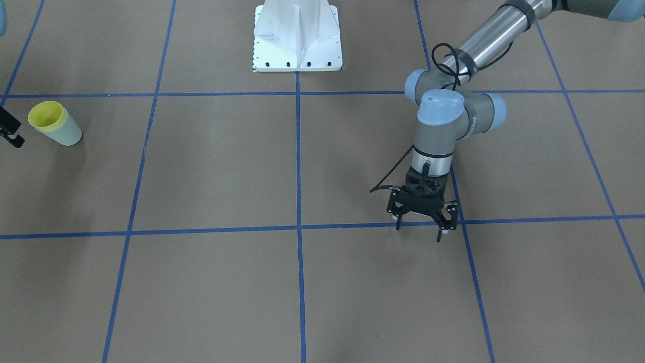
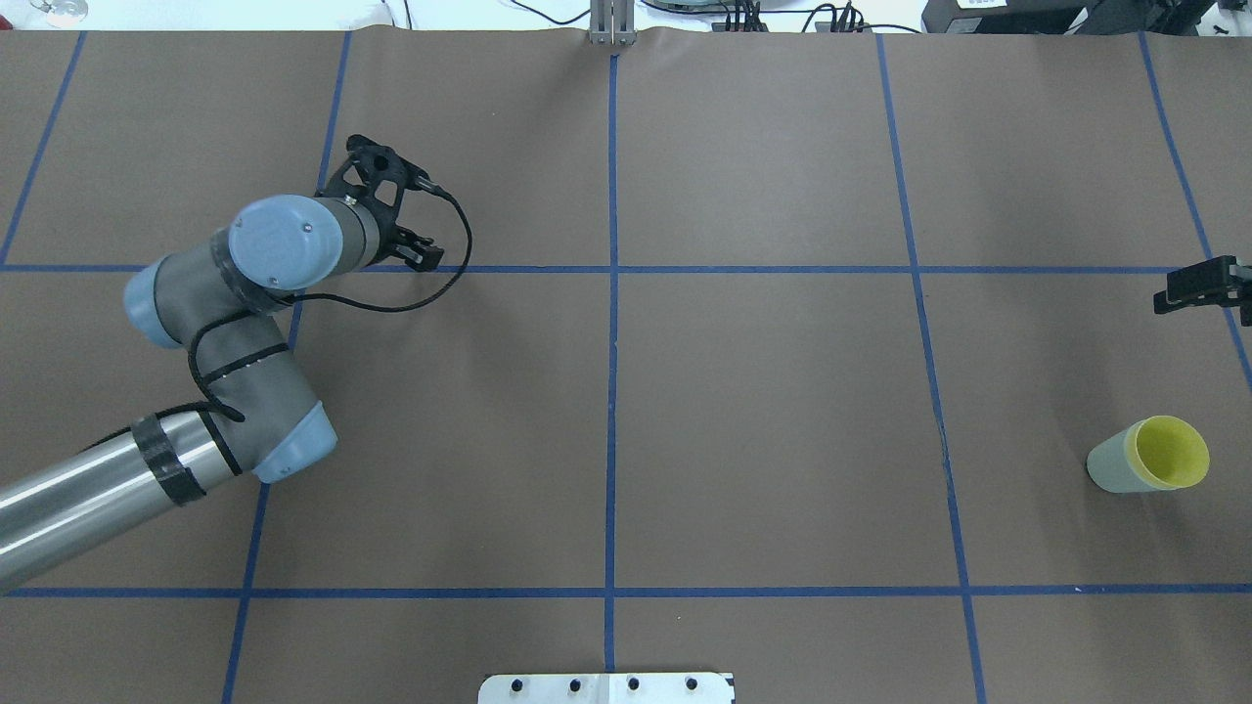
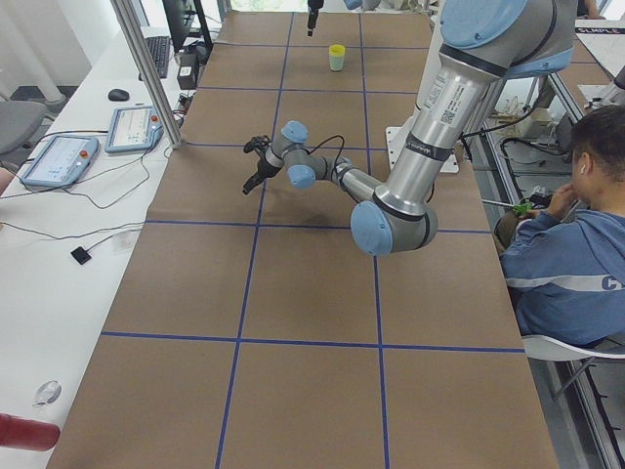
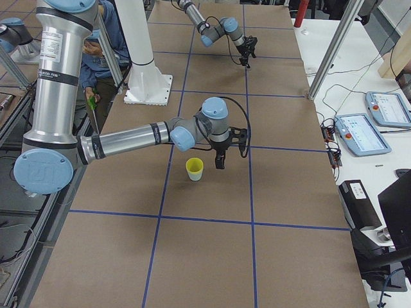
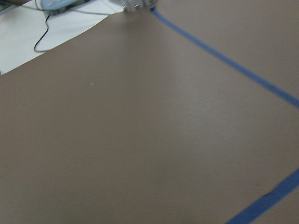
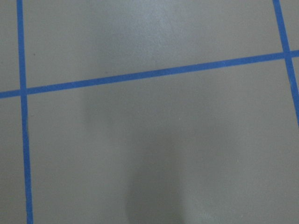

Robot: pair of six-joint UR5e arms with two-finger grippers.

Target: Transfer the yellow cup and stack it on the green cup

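The yellow cup [image 2: 1169, 452] sits nested inside the green cup [image 2: 1107, 466], upright on the table's right side; the pair also shows in the front-facing view [image 1: 48, 116]. My right gripper [image 2: 1203, 284] hangs beside the stacked cups, apart from them, cut off by the view's edge; in the exterior right view [image 4: 228, 157] its fingers look spread and empty. My left gripper [image 1: 418, 232] is open and empty, pointing down over a blue tape crossing on the table's left side, far from the cups.
The brown table cover [image 2: 763, 420] carries a grid of blue tape lines. The robot's white base [image 1: 297, 38] stands at the table's near edge. A seated person [image 3: 571, 225] and pendants [image 3: 137, 127] are off the table. The right wrist view shows only bare cover and tape.
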